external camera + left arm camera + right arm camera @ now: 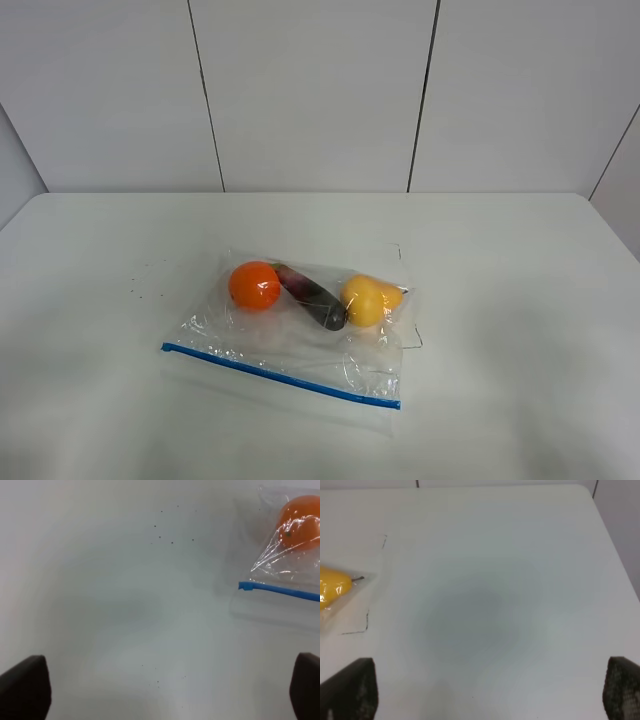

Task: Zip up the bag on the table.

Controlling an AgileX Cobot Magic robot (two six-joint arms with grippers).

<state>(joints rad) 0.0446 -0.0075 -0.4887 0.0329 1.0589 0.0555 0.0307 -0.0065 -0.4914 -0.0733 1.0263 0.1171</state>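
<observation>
The clear, crinkly bag lies flat on the white table, its blue zipper strip along the near edge. Inside sit an orange fruit, a dark purple vegetable and a yellow fruit. Neither arm shows in the exterior high view. In the left wrist view my left gripper is open over bare table, with the bag's corner and the zipper's end ahead and to one side. My right gripper is open too, the yellow fruit at the frame's edge.
Small dark specks mark the tabletop left of the bag. A panelled white wall rises behind the table's far edge. The table's rounded far right corner shows in the right wrist view.
</observation>
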